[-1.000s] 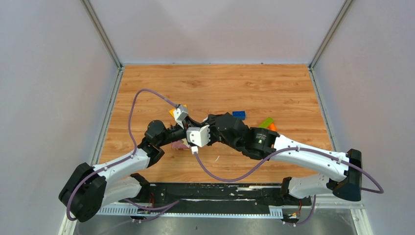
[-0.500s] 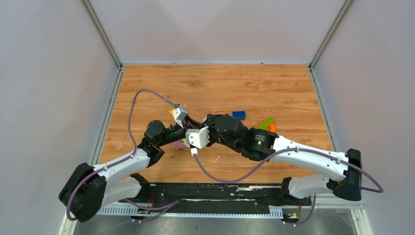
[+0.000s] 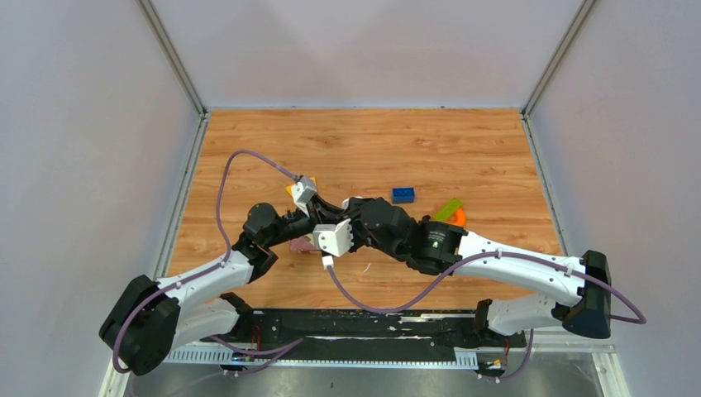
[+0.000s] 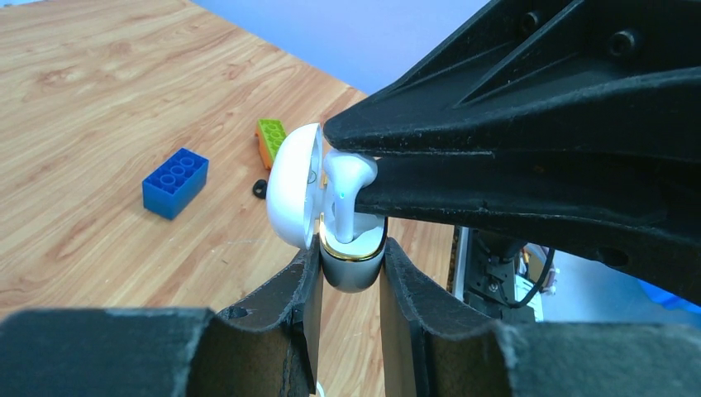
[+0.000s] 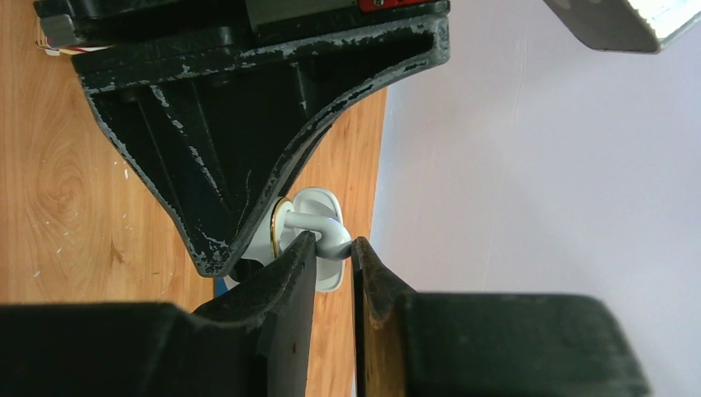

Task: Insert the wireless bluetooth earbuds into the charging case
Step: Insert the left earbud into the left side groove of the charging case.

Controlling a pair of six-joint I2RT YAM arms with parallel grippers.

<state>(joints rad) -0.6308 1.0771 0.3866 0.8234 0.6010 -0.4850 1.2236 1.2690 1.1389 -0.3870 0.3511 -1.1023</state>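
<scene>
Left gripper [image 4: 349, 252]: clenched on lower body of charging case [image 4: 354, 271], near centre of wooden table [image 3: 372, 141]. Case upright between fingers, hinged lid swung open, to left in left wrist view. White earbud [image 4: 347, 184]: stem down inside case opening, head above gold rim. Right gripper [image 5: 333, 245]: pinched on earbud head, reaching in from right. Second earbud: cannot tell where. On table, right of grippers: blue brick [image 3: 403, 195], then green brick [image 3: 450, 208] just beside orange piece [image 3: 460, 217].
</scene>
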